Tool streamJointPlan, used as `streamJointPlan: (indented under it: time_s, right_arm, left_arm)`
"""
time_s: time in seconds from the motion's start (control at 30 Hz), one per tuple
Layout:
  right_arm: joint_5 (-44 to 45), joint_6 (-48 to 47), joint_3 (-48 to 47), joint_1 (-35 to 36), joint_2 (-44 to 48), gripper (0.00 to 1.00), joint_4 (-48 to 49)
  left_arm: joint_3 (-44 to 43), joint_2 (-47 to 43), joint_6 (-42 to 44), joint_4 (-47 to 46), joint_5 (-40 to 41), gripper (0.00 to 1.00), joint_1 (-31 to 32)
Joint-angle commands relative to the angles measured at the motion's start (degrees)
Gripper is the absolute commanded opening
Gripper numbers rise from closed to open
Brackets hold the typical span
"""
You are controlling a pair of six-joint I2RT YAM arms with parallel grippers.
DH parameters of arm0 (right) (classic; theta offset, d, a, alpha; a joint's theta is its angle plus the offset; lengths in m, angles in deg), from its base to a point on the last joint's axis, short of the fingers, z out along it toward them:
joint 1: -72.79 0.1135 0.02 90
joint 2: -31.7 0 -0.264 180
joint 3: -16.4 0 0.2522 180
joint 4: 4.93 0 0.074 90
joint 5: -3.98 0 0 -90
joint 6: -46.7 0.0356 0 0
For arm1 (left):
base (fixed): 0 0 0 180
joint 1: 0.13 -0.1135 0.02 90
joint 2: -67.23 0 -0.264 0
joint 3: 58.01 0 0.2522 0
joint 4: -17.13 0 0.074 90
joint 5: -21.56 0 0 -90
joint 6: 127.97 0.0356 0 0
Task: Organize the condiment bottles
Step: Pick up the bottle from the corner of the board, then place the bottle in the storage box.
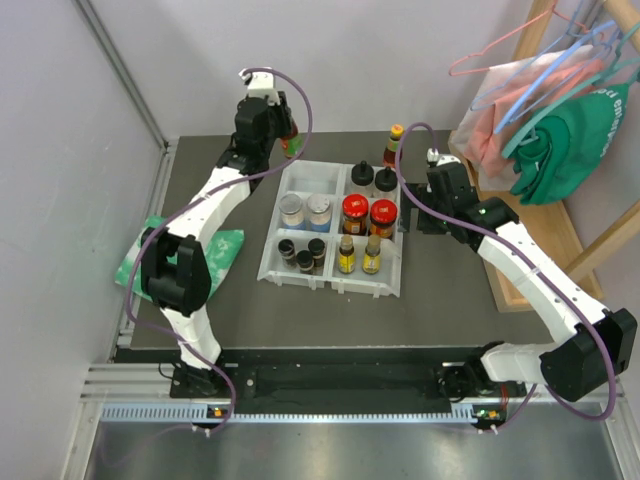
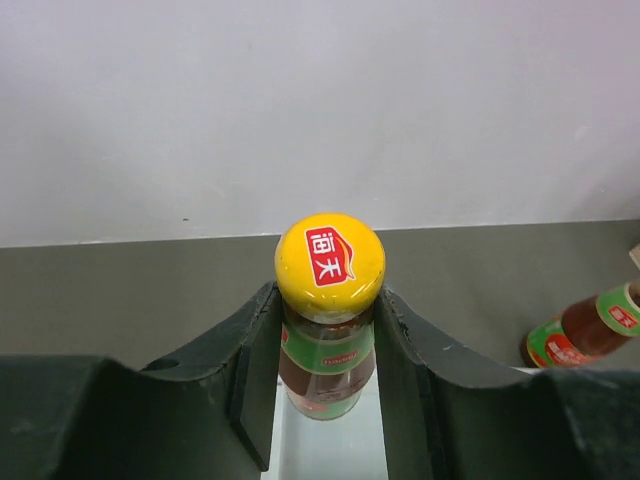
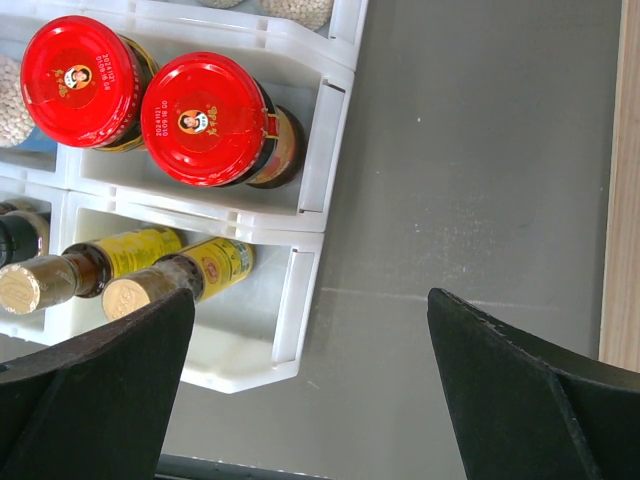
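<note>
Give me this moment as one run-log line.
left jaws: shut on yellow-capped bottle, at empty far-left compartment of tray | right jaws: open, empty, beside tray | second sauce bottle: behind tray

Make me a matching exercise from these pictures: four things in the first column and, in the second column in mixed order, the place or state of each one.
Column one:
1. red-lidded jars
2. black-capped bottles
3. yellow-capped bottle
4. right gripper

Column two:
A. open, holding nothing
B. far right compartment of the tray
C. clamped in the left gripper
D. middle right compartment of the tray

Pairs: 1-D, 2-B, 3-C, 4-A
</note>
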Motion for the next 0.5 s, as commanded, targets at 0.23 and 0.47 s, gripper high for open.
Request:
streamJointPlan:
  time_s: [0.23, 0.47]
  right_arm:
    - [-0.61, 0.28, 0.06, 0.44, 1.65, 0.99, 1.72]
    - [-0.35, 0.28, 0.15, 0.53, 1.74, 0.99, 1.72]
  left_arm:
    - [3.16, -6.49, 0.32, -6.67, -3.75, 0.00, 0.66]
    - [3.95, -4.03, 0.32, -6.67, -5.16, 0.00, 0.92]
